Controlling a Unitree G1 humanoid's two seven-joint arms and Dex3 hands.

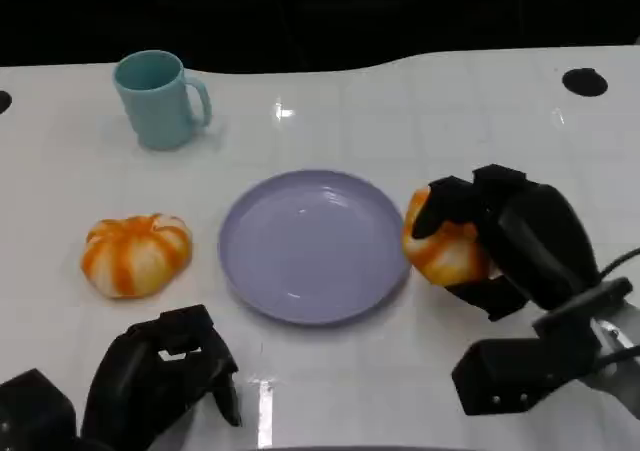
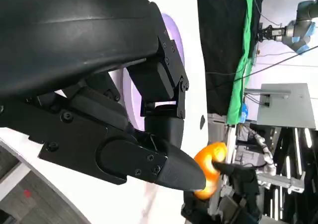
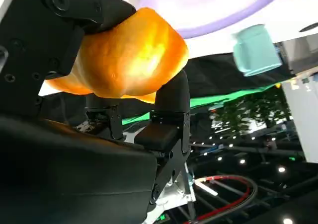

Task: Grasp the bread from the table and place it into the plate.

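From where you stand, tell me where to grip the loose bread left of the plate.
Grip the bread across its rounded sides, coming from above with the left hand, which lies nearest. It sits dome-up, apart from the plate.

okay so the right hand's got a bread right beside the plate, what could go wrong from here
The right hand grips the bread at the plate rim, so a low carry might clip the rim and shove the plate. Its fingers wrap only part of the rounded loaf, so it could slip and roll. A second bread remains left of the plate.
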